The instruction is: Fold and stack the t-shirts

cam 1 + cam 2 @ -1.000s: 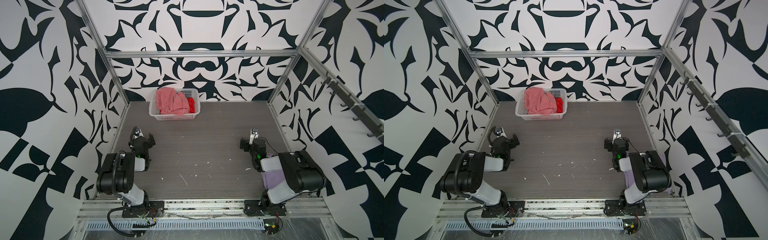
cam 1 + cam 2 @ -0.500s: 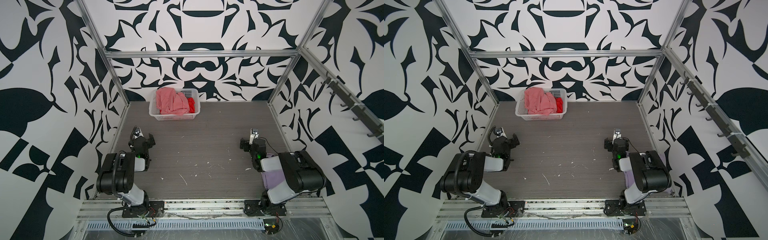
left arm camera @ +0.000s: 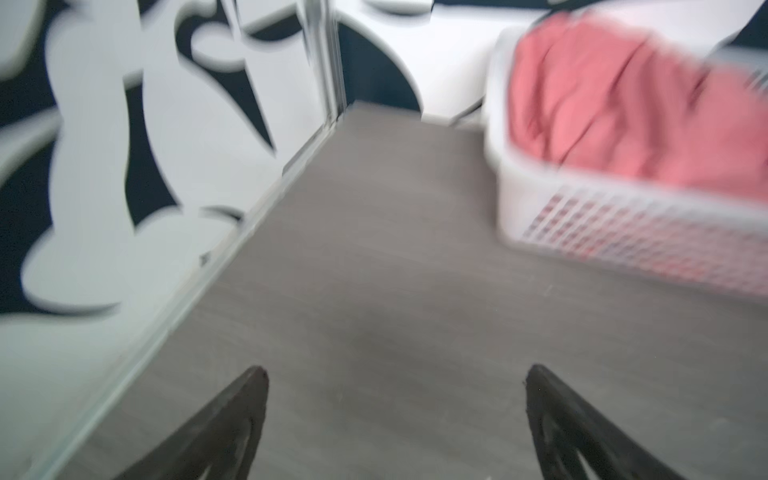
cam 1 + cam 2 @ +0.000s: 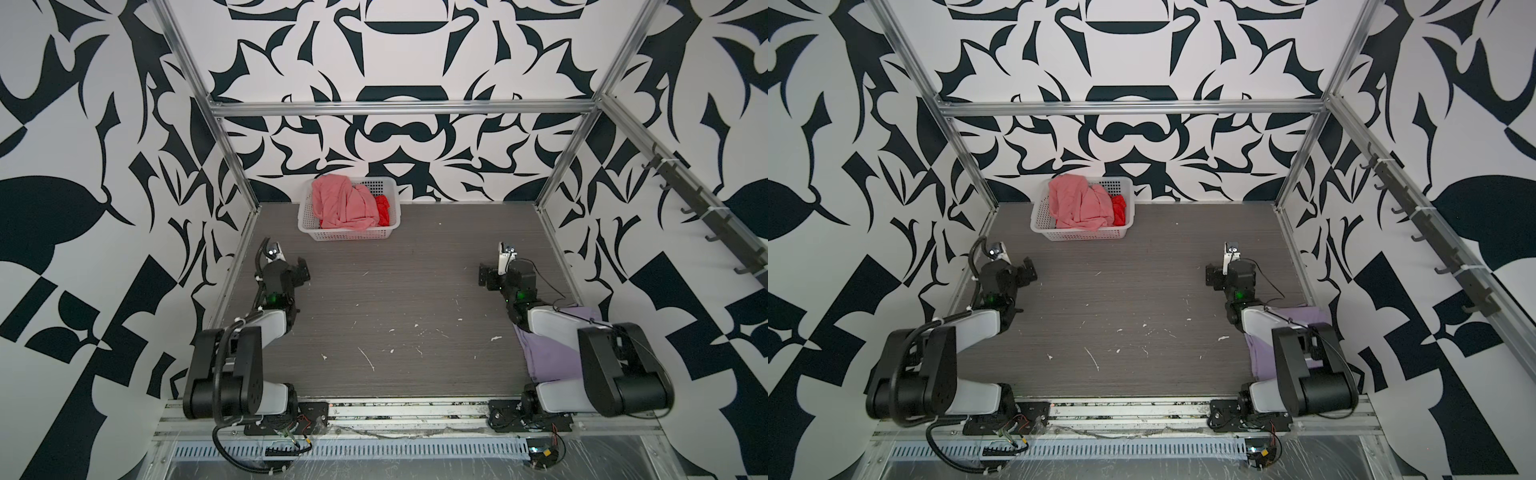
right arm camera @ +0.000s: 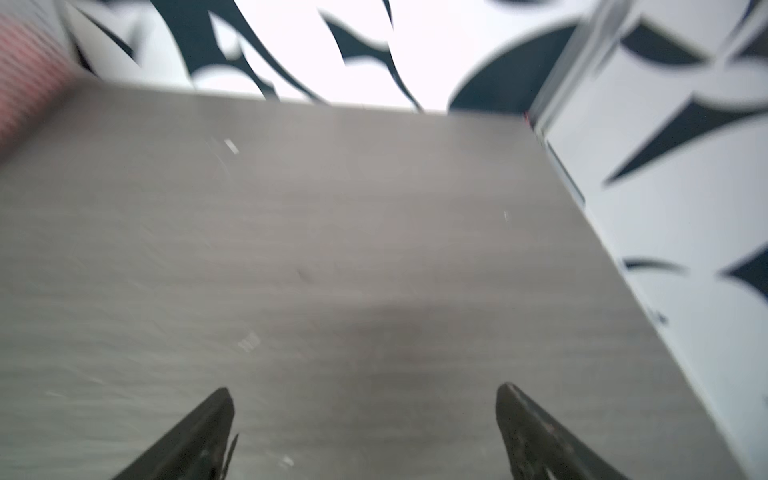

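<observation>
A crumpled salmon-pink t-shirt fills the white lattice basket at the back of the table. A bright red t-shirt shows at the basket's right end. A pale lavender t-shirt lies flat at the table's right front, partly under the right arm. My left gripper hangs open and empty over bare table, short of the basket. My right gripper is open and empty too, over the right side of the table.
Both arms are rising and unfolding near the side walls. Patterned walls and metal posts close the table on three sides. Hooks line the right wall. Small white specks dot the grey tabletop.
</observation>
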